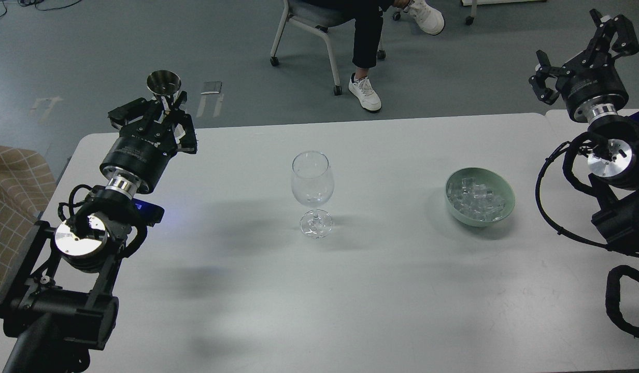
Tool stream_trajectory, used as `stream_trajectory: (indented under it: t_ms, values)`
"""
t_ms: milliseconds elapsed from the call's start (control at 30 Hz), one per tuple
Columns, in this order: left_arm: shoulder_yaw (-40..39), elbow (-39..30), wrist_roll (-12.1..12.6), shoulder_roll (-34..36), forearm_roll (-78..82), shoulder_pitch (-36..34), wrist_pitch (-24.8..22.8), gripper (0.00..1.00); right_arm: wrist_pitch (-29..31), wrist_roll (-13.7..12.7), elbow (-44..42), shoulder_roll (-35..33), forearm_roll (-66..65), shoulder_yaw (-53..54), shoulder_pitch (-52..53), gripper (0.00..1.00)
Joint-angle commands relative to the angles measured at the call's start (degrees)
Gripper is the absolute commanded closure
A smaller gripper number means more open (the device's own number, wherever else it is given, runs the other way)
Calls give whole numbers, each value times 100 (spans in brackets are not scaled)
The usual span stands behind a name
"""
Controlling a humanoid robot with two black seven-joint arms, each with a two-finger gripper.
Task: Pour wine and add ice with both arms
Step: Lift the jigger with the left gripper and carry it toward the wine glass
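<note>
A clear stemmed wine glass stands upright mid-table; I see no liquid in it. A pale green bowl heaped with clear ice cubes sits to its right. My left gripper is raised above the table's far left edge, shut on a small steel measuring cup held upright, well left of the glass. My right gripper is open and empty, high beyond the table's far right corner, up and right of the bowl. The wine is not visible.
The white table spans the view; a second table edge adjoins at the right. A seated person's legs and a chair are beyond the far edge. A plaid cushion lies at the left.
</note>
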Motion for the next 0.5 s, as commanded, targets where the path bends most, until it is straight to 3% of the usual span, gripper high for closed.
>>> stream_trajectory:
  t_ms: [0, 467]
  values:
    - [187, -399, -15, -42, 8, 202, 283, 100, 12, 8, 24, -22, 1, 19, -130, 0]
    - [661, -690, -42, -587, 806, 194, 1032, 100, 12, 26, 41, -13, 1, 63, -201, 0]
